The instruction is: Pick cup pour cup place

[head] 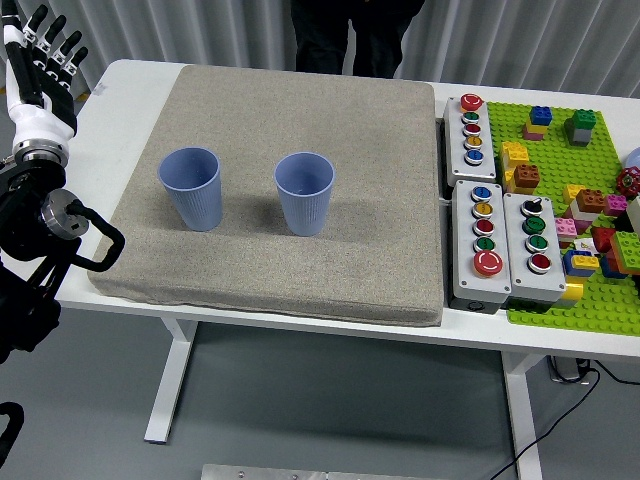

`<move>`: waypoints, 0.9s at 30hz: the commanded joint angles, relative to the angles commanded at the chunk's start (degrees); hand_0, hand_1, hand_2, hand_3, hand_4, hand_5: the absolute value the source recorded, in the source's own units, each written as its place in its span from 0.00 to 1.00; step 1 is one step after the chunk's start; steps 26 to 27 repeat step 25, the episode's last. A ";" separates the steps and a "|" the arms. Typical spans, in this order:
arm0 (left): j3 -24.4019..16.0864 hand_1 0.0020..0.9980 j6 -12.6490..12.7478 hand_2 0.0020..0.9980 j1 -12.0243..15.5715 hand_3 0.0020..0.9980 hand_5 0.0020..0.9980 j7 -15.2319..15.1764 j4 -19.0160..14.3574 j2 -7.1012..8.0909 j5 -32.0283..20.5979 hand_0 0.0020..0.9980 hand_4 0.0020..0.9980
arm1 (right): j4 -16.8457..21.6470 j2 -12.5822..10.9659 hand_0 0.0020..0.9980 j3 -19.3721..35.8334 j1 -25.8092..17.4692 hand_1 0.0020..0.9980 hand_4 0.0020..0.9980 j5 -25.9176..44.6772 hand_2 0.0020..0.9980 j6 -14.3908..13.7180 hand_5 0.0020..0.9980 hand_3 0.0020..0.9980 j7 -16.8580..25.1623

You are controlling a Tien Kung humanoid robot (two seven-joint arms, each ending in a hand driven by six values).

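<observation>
Two blue ribbed cups stand upright on the grey mat (300, 250). The left cup (191, 188) is near the mat's left side, and the right cup (304, 193) stands a little to its right. My left hand (40, 70) is raised at the picture's left edge, off the table's left end and well away from both cups. Its fingers (50, 45) are spread and hold nothing. The right arm does not show.
Three grey button boxes (493, 240) sit right of the mat. A green baseplate (570, 200) with several loose bricks fills the far right. A person in dark trousers (350, 35) stands at the table's far side.
</observation>
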 joint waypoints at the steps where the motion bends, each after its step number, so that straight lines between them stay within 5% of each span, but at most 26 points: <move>1: -0.06 0.77 0.16 0.86 0.02 0.86 1.00 -0.02 -0.01 0.01 0.32 0.77 0.78 | 0.00 0.00 0.69 0.00 -0.02 0.65 0.00 0.00 0.57 -0.01 0.02 0.58 0.00; 12: -0.55 0.77 -0.40 0.86 -0.40 0.86 1.00 0.11 1.44 -0.05 0.09 0.77 0.78 | 0.00 0.09 0.69 -0.46 0.19 0.65 0.00 0.81 0.57 -0.20 0.02 0.58 0.02; 18: -2.62 0.77 -3.40 0.86 -1.39 0.86 1.00 0.56 4.88 0.38 1.20 0.77 0.78 | 0.00 0.08 0.69 -0.65 0.29 0.65 0.00 1.07 0.57 -0.21 0.02 0.58 0.01; 21: -3.49 0.76 -5.46 0.85 -1.80 0.86 1.00 1.08 6.78 1.19 2.41 0.77 0.78 | 0.00 0.04 0.69 -0.59 0.35 0.65 0.00 1.00 0.57 -0.20 0.02 0.58 0.04; 25: -0.62 0.76 -6.53 0.85 -2.34 0.86 1.00 1.65 7.99 4.07 1.18 0.77 0.78 | 0.00 0.04 0.69 -0.47 0.53 0.65 0.00 0.99 0.57 -0.26 0.02 0.58 0.08; 27: -0.62 0.76 -6.53 0.85 -2.34 0.86 1.00 1.65 7.99 4.07 1.18 0.77 0.78 | 0.00 0.04 0.69 -0.47 0.53 0.65 0.00 0.99 0.57 -0.26 0.02 0.58 0.08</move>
